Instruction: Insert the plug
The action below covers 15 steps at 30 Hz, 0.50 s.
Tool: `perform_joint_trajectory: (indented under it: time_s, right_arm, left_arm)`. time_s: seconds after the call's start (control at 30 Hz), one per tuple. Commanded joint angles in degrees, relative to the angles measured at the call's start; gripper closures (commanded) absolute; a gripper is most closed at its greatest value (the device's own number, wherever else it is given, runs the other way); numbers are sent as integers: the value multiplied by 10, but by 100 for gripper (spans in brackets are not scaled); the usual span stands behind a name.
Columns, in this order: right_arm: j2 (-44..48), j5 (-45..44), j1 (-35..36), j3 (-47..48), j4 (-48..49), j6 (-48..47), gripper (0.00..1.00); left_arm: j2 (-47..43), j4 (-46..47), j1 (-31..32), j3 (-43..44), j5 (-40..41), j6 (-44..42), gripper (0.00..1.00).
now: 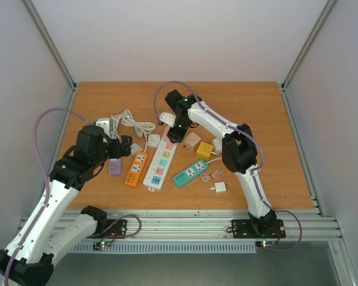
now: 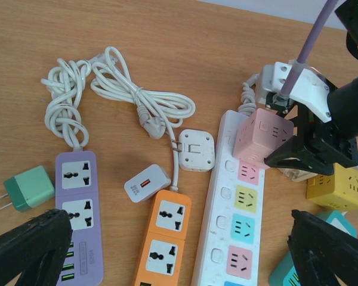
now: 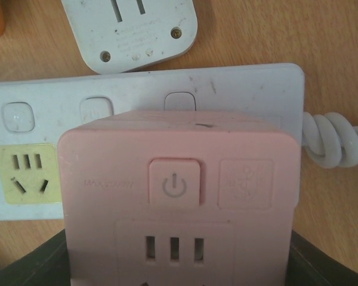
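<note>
Wood tabletop (image 1: 256, 107), white walls. Pink cube plug (image 3: 179, 179) is at the cable end of white strip (image 3: 244, 83), R gripper (image 3: 176, 265) jaws pinching its two sides; prongs hidden, can't tell if seated. L gripper (image 2: 179, 253) jaws spread wide, nothing held. Est.: cube is rigid, light, smooth plastic and may slip or tilt, so a flat side-face grip looks best w/ a straight-down press.

- You're looking at a lab test cell — plain white panels (image 1: 167, 36) wall in the wooden table (image 1: 256, 107).
- An aluminium rail (image 1: 185, 221) runs along the table's near edge.
</note>
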<state>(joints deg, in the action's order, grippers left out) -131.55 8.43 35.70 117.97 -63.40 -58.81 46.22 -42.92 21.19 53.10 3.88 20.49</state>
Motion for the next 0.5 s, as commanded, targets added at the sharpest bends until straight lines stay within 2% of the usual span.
perform_joint_trajectory:
  time_s: [0.0,0.3,0.47]
  right_arm:
    - [-113,-67,-18,-7,-83,38,73]
    - [-132,-78,-26,32,-105,61,72]
    - [-134,-82,-26,21,-81,62,69]
  left_arm:
    - [2,28,-3,-4,10,-7,1]
    - [4,28,-3,-4,8,-7,1]
    - [4,27,-4,-4,10,-7,1]
